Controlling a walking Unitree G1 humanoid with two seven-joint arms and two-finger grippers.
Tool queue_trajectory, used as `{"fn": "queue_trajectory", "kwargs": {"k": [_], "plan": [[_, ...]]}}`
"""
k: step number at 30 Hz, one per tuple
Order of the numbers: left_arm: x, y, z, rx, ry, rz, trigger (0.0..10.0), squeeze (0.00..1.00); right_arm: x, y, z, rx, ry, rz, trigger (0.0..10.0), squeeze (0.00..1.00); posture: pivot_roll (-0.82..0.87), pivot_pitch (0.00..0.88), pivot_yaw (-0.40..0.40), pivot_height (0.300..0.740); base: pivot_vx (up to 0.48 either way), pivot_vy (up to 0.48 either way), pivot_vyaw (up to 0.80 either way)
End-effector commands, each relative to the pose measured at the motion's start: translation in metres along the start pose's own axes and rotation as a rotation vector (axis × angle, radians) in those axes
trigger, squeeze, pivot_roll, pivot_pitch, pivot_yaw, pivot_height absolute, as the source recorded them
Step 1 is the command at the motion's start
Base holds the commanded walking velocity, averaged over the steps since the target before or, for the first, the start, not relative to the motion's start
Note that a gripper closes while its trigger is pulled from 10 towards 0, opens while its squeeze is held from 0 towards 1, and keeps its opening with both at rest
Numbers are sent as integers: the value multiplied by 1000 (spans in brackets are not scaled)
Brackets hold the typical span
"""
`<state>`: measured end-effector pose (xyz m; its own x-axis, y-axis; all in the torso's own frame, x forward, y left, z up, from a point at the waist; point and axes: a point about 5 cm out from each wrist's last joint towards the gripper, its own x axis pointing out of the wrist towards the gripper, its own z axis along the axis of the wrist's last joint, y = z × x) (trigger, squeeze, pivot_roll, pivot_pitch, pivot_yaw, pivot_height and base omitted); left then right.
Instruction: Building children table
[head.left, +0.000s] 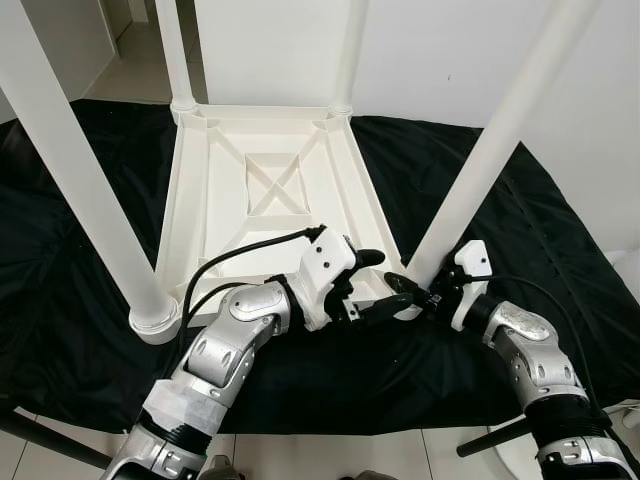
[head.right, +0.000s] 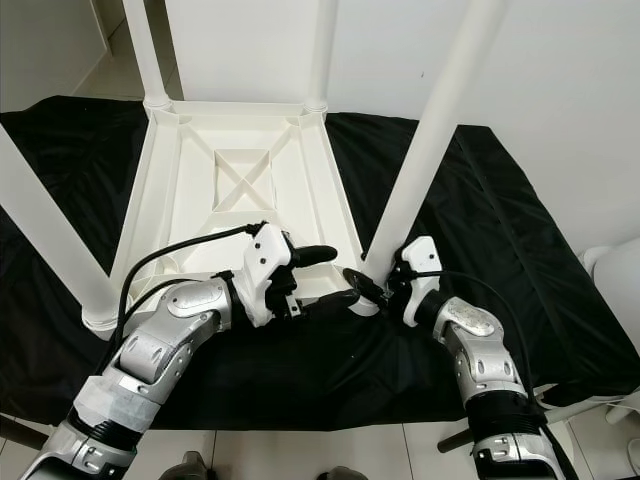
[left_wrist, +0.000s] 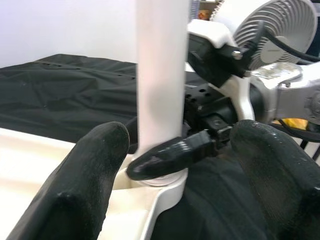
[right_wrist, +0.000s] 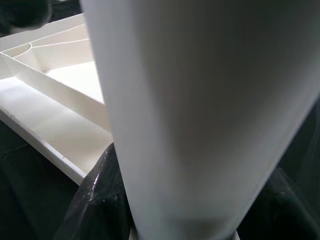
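Observation:
The white children's table (head.left: 270, 190) lies upside down on a black cloth, with its round legs pointing up. My right gripper (head.left: 412, 286) is shut on the near right leg (head.left: 490, 150) just above its socket; in the right wrist view that leg (right_wrist: 200, 110) sits between the black fingers (right_wrist: 97, 200). My left gripper (head.left: 376, 284) is open just left of the same socket, over the table's near right corner. In the left wrist view its fingers (left_wrist: 85, 185) stand on either side of the leg's base (left_wrist: 160, 90), apart from it.
The black cloth (head.left: 60, 330) covers the work table under the children's table. The near left leg (head.left: 80, 180) and two far legs (head.left: 172, 50) stand upright. A white wall is behind and to the right. A white fan (left_wrist: 270, 30) stands past my right arm.

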<state>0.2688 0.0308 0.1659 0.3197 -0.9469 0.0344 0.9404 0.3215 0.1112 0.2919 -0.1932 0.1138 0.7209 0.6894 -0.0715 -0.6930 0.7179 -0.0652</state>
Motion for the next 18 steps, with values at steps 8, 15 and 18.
{"fn": "queue_trajectory", "kwargs": {"k": [8, 15, 18], "plan": [[3, -1, 2, 9, -2, -39, 10000, 0, -1, 6, -9, 33, 48, -234, 10000, 0, 16, 0, -64, 740, 0, 0, 0], [4, -4, 1, 2, 2, -49, 10000, 0, 14, 33, -4, 71, -1, -434, 10000, 0, 7, 0, -61, 740, 0, 0, 0], [3, -5, 0, -3, 4, -54, 10000, 0, 24, 45, -3, 99, 0, -579, 10000, 0, 1, 0, -63, 740, 0, 0, 0]]}}
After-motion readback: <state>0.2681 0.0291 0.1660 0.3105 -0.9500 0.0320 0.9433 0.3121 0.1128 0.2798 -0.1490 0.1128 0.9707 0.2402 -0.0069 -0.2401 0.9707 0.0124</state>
